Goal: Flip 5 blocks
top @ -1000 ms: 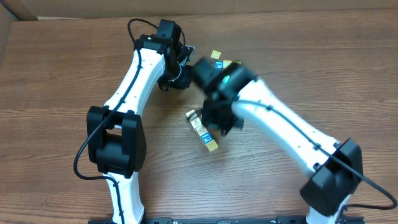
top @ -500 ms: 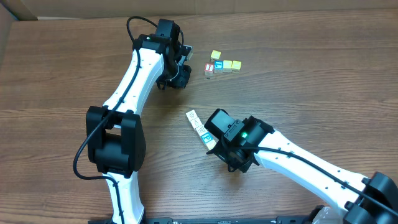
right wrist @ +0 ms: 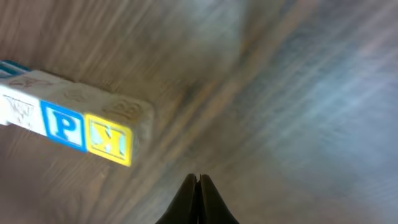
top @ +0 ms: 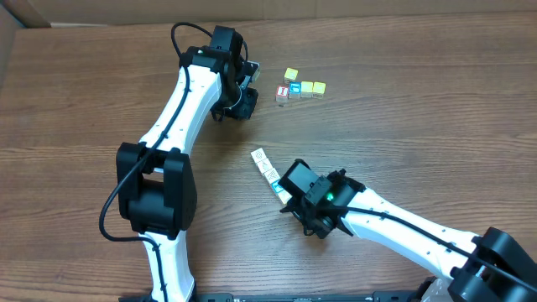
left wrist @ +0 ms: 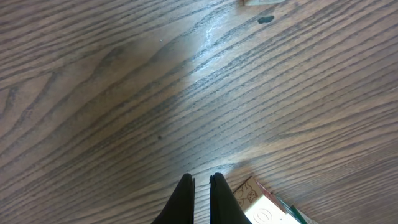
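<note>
The blocks (top: 268,174) lie in a slanted row near the middle of the bench (top: 403,126), touching end to end. In the right wrist view the row sits up and to the left of the right gripper (right wrist: 196,178), near it but apart. We read a blue "P" face (right wrist: 63,124) next to a yellow face (right wrist: 109,138) at the row's near end. That view is blurred, so the other faces are hard to make out. The right gripper's fingers are pressed together with nothing between them.

The left gripper (left wrist: 202,182) is near the far side of the bench. It is closed to a thin slit and holds nothing. A pale cube (left wrist: 264,204) lies well below its tips, to the right; it does not touch them.

The bench is dark brown wood grain, and a paler tan strip (top: 352,8) runs along its far edge.

A second cluster of small cubes (top: 307,87) sits close to the left arm's end – one with a red face (top: 283,93), one yellow cube (top: 291,74) set slightly behind the others. Nothing stands between the right gripper and the row.
</note>
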Robot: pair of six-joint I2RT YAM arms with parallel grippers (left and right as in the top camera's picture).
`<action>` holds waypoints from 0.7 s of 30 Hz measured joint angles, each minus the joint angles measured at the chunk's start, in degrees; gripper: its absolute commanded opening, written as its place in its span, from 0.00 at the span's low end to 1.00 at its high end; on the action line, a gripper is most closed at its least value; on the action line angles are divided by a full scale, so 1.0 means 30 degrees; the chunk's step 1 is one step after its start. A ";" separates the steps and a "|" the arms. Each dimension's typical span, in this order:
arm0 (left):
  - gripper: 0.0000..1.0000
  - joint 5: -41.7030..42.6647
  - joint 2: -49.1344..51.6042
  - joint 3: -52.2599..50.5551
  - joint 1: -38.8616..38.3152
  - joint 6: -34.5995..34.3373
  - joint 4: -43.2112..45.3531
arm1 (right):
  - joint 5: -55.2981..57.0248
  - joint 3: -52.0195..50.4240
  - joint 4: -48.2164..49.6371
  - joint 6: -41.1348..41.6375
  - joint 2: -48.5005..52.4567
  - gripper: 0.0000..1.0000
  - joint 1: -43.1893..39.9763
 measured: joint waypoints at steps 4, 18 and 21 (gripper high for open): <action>0.04 0.0000 0.0087 -0.0007 0.0000 0.0000 0.0299 | 0.0066 -0.1246 0.2798 0.0357 0.0000 0.04 0.0000; 0.04 0.0605 0.0248 -0.2135 -0.0233 0.1042 0.0998 | 0.1144 -0.2324 0.3971 0.0656 0.0036 0.04 0.0007; 0.04 0.0794 0.0270 -0.2827 -0.0233 0.1341 0.1778 | 0.1333 -0.2324 0.4291 0.0648 0.0153 0.04 0.0007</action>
